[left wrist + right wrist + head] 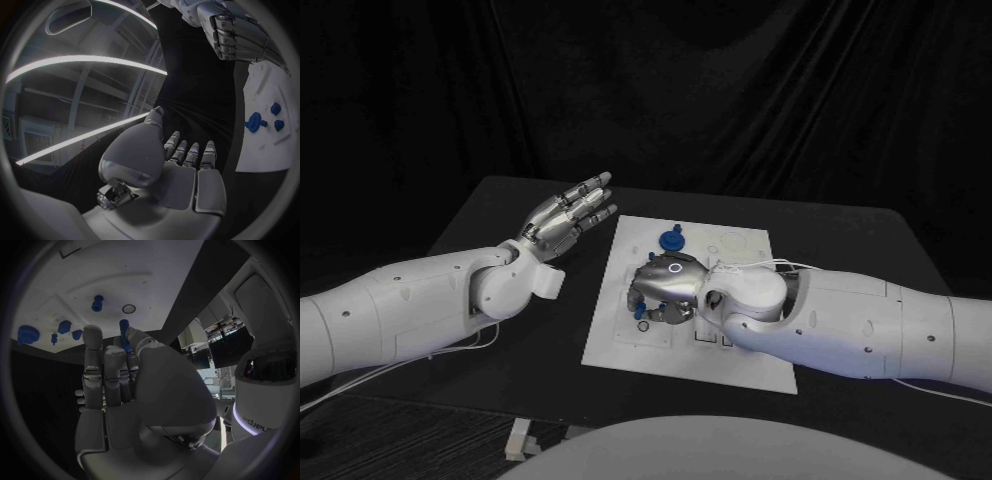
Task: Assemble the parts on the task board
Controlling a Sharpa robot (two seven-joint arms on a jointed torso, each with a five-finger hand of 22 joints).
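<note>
The white task board [733,345] lies in the middle of the black table. My right hand [668,285] hangs over the board's centre, fingers curled, and pinches a slim blue peg [124,334] between thumb and fingers. A round blue gear-like part [672,240] stands on the board's far side beyond that hand. In the right wrist view there are also a short blue peg [97,302], a blue gear [27,333] and small blue pieces [64,326] on the board [75,275]. My left hand [567,220] is raised left of the board, fingers spread, holding nothing.
A small dark ring [643,326] sits on the board near my right hand's fingertips. A round hole [129,309] in the board lies close past the held peg. Bare black table [516,200] surrounds the board.
</note>
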